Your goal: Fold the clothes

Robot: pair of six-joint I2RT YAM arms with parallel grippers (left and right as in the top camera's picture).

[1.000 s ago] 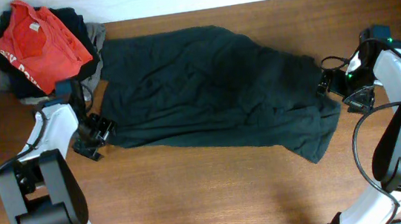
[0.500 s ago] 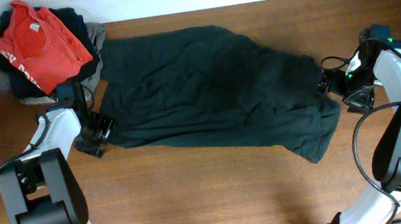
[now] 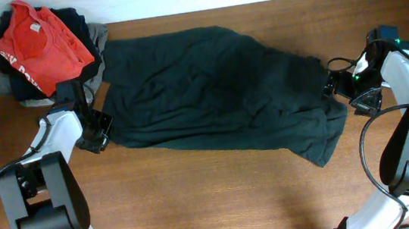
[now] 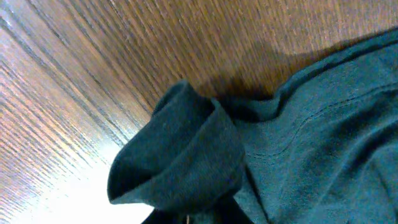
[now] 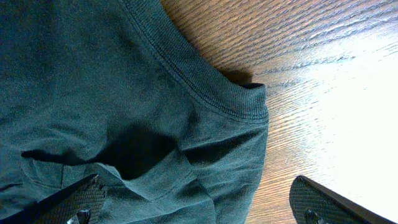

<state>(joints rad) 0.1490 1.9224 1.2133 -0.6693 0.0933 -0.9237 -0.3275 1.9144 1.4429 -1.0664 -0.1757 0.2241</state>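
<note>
The garment (image 3: 217, 90) lies spread and wrinkled across the middle of the counter (image 3: 198, 199), its long side running left to right, with its lower right corner hanging out toward the front edge. At the far left corner sits a pile (image 3: 15, 85) of other clothes with a red shirt (image 3: 41, 44) on top; the garment's upper left edge lies just beside that pile. The left gripper (image 3: 98, 129) is at the garment's lower left corner. In the left wrist view its fingers are hidden, but a fold of the garment (image 4: 180, 162) is bunched and raised off the counter (image 4: 93, 62) toward the camera, so the jaws look closed on that fold. The right gripper (image 3: 336, 85) is at the garment's right edge, with its arm bent in from the right side of the counter. In the right wrist view the right gripper (image 5: 199, 202) stands wide open, one fingertip over the cloth at the lower left and the other over bare counter (image 5: 323, 50) at the lower right, holding nothing. Between and ahead of them lies the garment (image 5: 93, 81), whose ribbed edge (image 5: 211, 93) curves across the wood and ends in a small folded corner.
</note>
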